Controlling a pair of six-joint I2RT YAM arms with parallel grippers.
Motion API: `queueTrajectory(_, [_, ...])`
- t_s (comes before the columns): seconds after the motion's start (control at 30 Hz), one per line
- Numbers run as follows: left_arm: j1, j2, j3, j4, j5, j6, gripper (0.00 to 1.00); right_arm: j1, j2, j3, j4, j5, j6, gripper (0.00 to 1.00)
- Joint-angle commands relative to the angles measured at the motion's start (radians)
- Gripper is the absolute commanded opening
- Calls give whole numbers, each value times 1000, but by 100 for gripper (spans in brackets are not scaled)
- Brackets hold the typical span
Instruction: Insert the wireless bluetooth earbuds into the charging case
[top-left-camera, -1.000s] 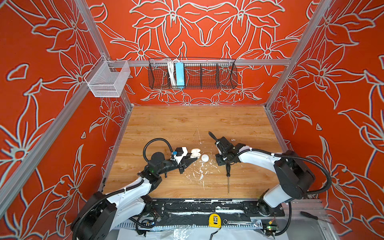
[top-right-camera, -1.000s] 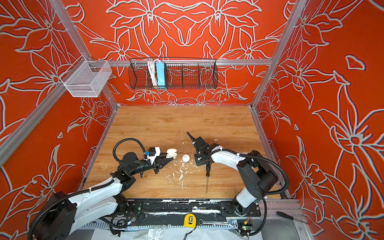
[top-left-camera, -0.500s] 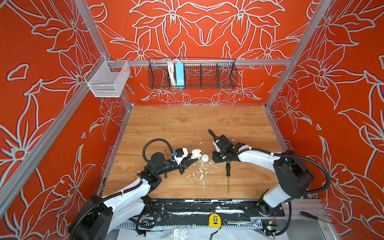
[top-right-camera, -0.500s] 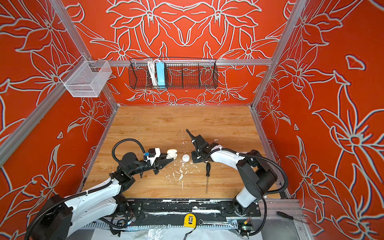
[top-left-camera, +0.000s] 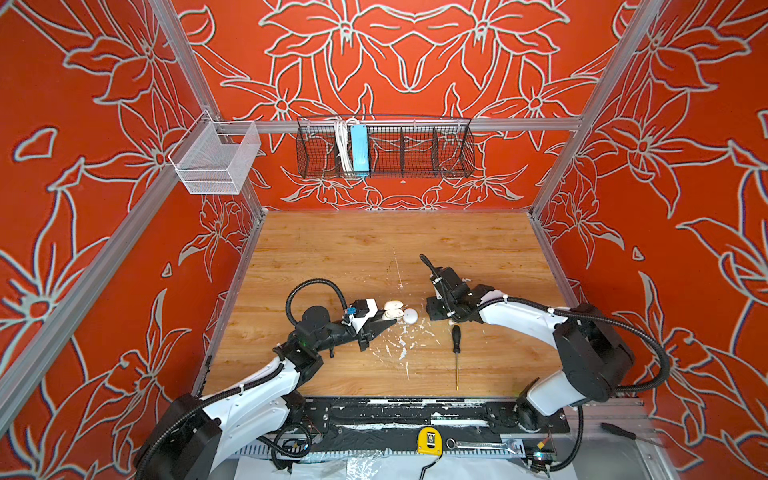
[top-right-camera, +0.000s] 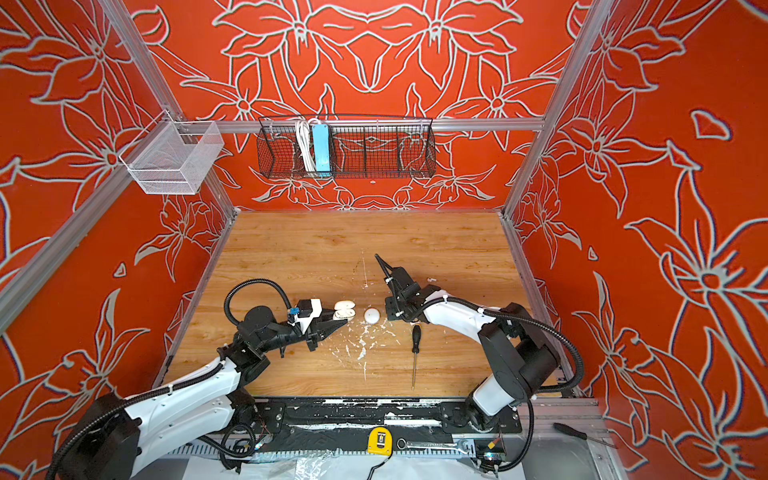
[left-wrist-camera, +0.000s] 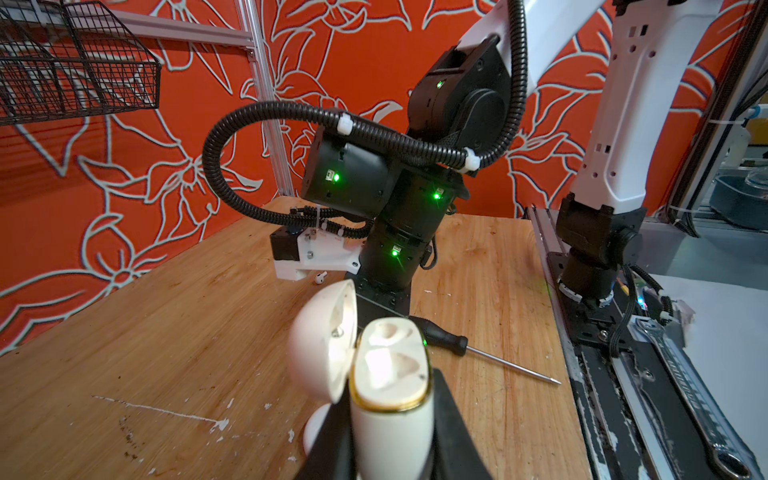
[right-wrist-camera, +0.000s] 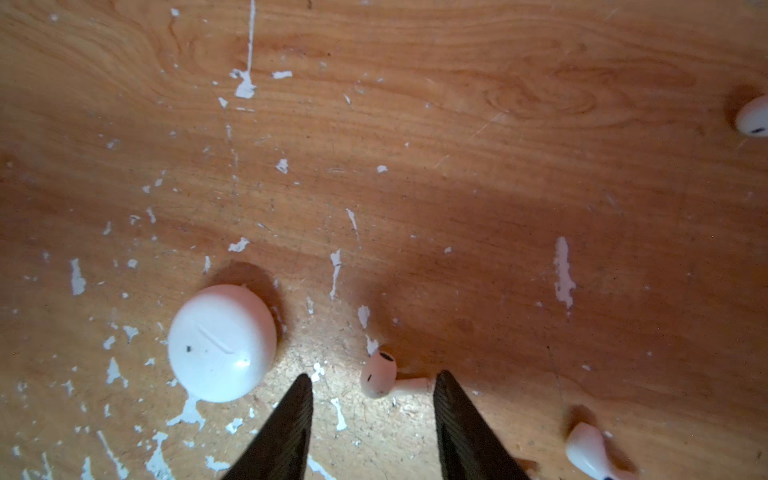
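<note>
Left wrist view: the charging case (left-wrist-camera: 390, 374), a white clamshell, stands open, its domed lid (left-wrist-camera: 328, 345) swung to one side and two moulded hollows facing the camera. The left gripper (left-wrist-camera: 390, 415) is clamped on the case's lower half, with a dark finger pressed against each side. In a top view the held case (top-left-camera: 392, 309) sits at the tip of the left arm, near the middle of the wooden table (top-left-camera: 374, 249).

Just beside the case, on the table, lies a closed round white puck (right-wrist-camera: 222, 343).

In the right wrist view, the right gripper (right-wrist-camera: 375, 374) points down at the table with its jaws apart and holds nothing. One of the earbuds (right-wrist-camera: 380, 378) lies flat between the two fingertips, with the end of its stem against one finger and well clear of the other. A second earbud (right-wrist-camera: 590, 455) lies near the gripper, and a third (right-wrist-camera: 754, 116) lies farther off, at the frame's edge.

A black-handled screwdriver (top-left-camera: 456, 336) rests on the table just below the right gripper, to the right of the white paint flecks.
</note>
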Motion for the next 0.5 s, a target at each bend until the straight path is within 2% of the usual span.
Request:
queueTrajectory(0.0, [-9, -19, 23, 0, -11, 24, 0, -5, 68, 39, -26, 23, -14, 55])
queueTrajectory(0.2, [-12, -17, 24, -1, -11, 29, 0, -5, 111, 42, -21, -26, -51, 60])
queueTrajectory(0.47, [-14, -25, 22, -7, -18, 36, 0, 13, 27, -34, -10, -44, -34, 60])
